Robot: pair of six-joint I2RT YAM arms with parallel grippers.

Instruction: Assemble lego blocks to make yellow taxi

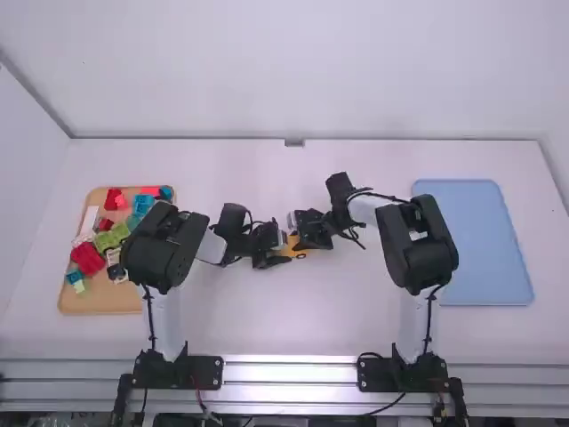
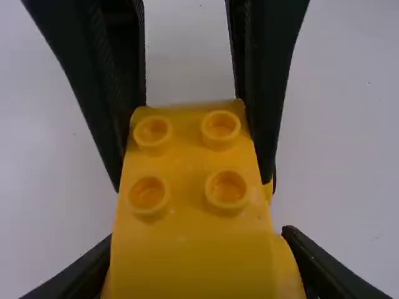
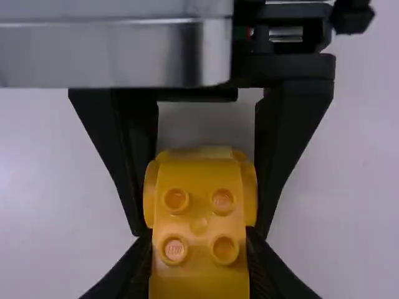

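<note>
Smooth, glossy yellow plastic on the block (image 2: 187, 168) between the arms; black, ridged matt fingers (image 2: 115, 81); smooth matt white surface (image 1: 267, 329); shiny metal rails (image 1: 284, 374) near.

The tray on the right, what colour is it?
Light blue; the tray shows best in the high view.

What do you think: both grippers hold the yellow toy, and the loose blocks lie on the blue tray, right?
Nearly: the loose blocks lie on the orange tray, not the blue tray, as the high view shows. The left gripper and right gripper do both hold the yellow toy.
</note>
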